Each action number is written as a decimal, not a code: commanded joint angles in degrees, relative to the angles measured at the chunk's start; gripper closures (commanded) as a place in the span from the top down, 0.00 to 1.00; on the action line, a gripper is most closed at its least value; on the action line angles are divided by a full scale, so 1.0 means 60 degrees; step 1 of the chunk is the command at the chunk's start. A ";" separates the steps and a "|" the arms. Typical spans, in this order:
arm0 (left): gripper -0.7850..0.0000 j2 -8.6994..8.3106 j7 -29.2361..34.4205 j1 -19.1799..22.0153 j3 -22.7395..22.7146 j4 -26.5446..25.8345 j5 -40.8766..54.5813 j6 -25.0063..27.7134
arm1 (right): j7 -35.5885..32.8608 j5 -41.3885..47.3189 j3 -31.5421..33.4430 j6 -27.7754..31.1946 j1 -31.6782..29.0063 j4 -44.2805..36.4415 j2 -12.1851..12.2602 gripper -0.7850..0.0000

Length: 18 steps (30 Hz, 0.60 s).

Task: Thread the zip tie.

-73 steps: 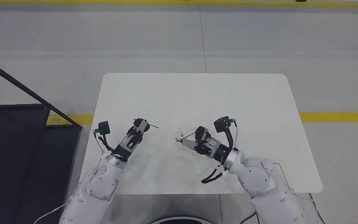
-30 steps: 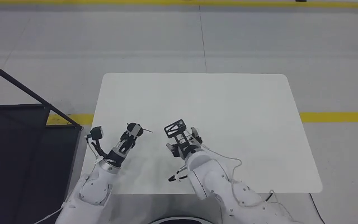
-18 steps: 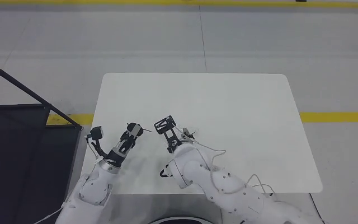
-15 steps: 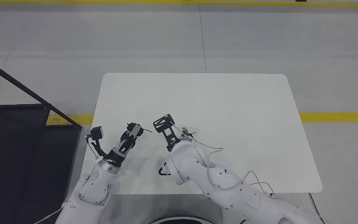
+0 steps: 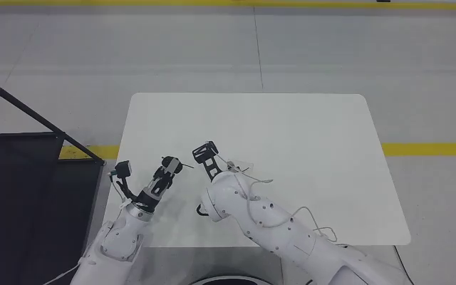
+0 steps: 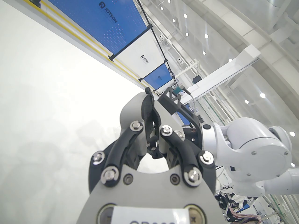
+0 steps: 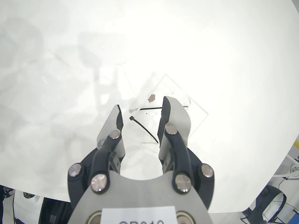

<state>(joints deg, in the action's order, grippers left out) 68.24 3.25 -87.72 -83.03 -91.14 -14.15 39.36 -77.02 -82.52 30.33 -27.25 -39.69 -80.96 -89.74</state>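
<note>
Hovering open above the zip tie (image 7: pixel 143 128), which lies on a clear sheet (image 7: pixel 196 113) on the bench (image 7: pixel 210 36), the right gripper (image 7: pixel 141 104) should probably pinch that light, springy, slippery strap behind its head, while the left gripper (image 6: pixel 149 99) clamps a thin black strip (image 5: pixel 188 166).

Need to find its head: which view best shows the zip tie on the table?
Right wrist view: zip tie lies framed by the open right gripper, head clear. Top view: a dark speck. Left wrist view faces upward.
</note>
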 commanded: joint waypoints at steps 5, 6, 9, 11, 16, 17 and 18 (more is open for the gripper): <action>0.00 0.0000 0.0000 0.0000 0.0000 0.0000 0.0000 0.0000 | -0.0150 -0.0225 0.0181 0.0149 -0.0049 0.0296 -0.0290 0.25; 0.00 0.0000 0.0000 0.0000 0.0000 0.0000 0.0000 0.0000 | -0.0169 -0.0288 0.0213 0.0168 -0.0061 0.0333 -0.0331 0.24; 0.00 0.0000 0.0000 0.0000 0.0000 0.0000 0.0000 0.0000 | -0.0223 -0.0471 0.0330 0.0222 -0.0125 0.0442 -0.0446 0.20; 0.00 0.0000 0.0000 0.0000 0.0000 0.0000 0.0000 0.0000 | -0.0236 -0.0634 0.0404 0.0235 -0.0188 0.0471 -0.0518 0.18; 0.00 0.0000 0.0000 0.0000 0.0000 0.0000 0.0000 0.0000 | -0.0282 -0.1066 0.0623 0.0281 -0.0427 0.0391 -0.0671 0.13; 0.00 0.0000 0.0000 0.0000 0.0000 0.0000 0.0000 0.0000 | -0.0300 -0.1170 0.0667 0.0299 -0.0478 0.0362 -0.0696 0.07; 0.00 0.0000 0.0000 0.0000 0.0000 0.0000 0.0000 0.0000 | -0.0335 -0.1297 0.0725 0.0334 -0.0546 0.0318 -0.0728 0.00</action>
<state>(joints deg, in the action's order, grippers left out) 68.24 3.25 -87.72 -83.03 -91.14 -14.15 39.36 -78.86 -89.60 34.37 -25.42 -42.62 -78.83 -93.94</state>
